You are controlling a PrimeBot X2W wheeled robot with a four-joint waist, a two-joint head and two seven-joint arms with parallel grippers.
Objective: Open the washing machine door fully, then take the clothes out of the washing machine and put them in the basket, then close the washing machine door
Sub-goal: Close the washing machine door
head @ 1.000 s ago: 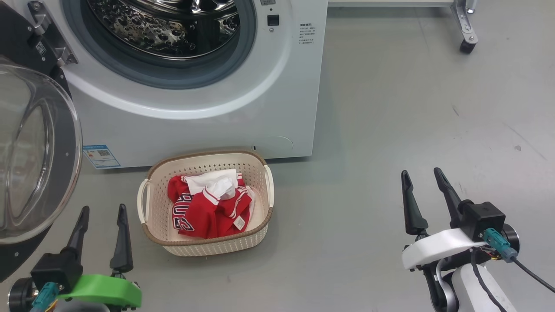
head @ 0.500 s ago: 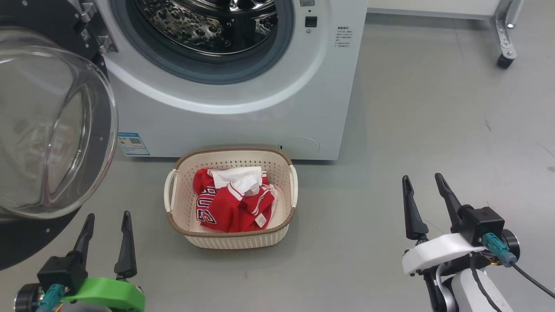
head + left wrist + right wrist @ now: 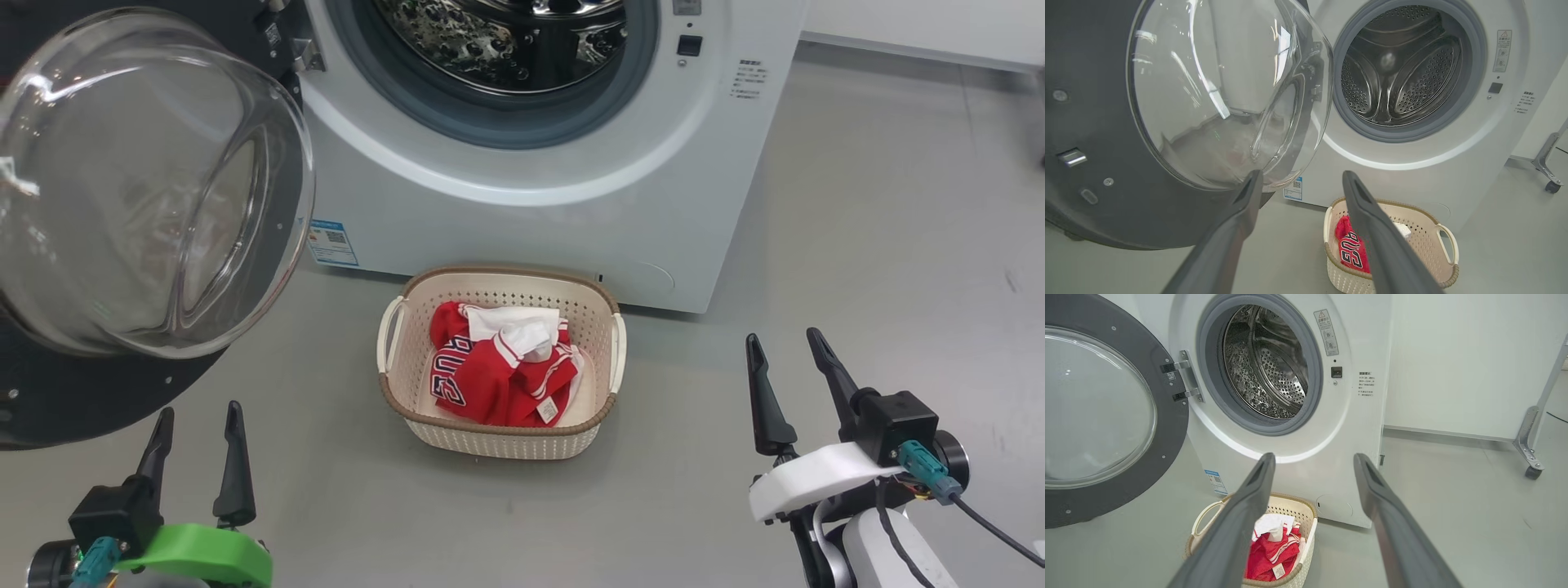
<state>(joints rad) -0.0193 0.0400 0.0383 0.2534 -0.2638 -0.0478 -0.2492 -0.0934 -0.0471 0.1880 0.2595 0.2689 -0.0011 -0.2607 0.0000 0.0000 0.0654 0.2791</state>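
The left gripper [image 3: 201,410] and right gripper [image 3: 781,336] hover with fingers spread, holding nothing. Ahead on the floor [image 3: 857,245], the cream, brown-rimmed basket [image 3: 506,441] holds the crumpled red clothes [image 3: 490,380], whose black-and-white lettering is unreadable. Behind it stands the white washing machine [image 3: 531,220], with a blue label [image 3: 331,242] at its lower left corner. The black-rimmed glass washing machine door [image 3: 147,188] is swung wide.

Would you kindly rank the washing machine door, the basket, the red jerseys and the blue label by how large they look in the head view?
1. washing machine door, though it is nearest the camera, which enlarges it
2. basket
3. red jerseys, inside the basket
4. blue label
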